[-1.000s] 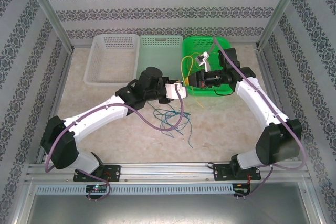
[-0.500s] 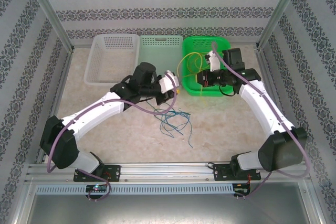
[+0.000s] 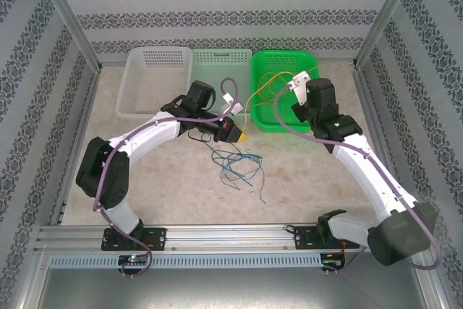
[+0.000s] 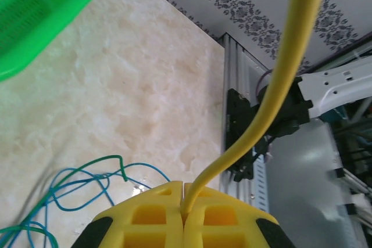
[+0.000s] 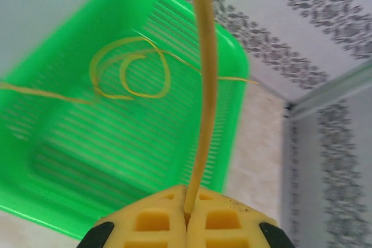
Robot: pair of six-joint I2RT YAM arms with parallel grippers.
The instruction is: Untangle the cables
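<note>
Tabletop point(image 3: 304, 179) holds the green basket point(image 3: 269, 122) at its far side, with thin, curly blue and dark green cables point(image 3: 233, 166) tangled nearer. The yellow cable point(image 4: 273, 91) runs diagonally from loose coils in that basket toward the near left. The left gripper point(image 4: 184, 193) and the right gripper point(image 5: 187, 201) each pinch it between closed jaws.

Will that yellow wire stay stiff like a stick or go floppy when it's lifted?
Probably floppy: the yellow cable curls in loose loops over the green basket. Likely light too, since the left gripper and right gripper hold it by small pinches.
</note>
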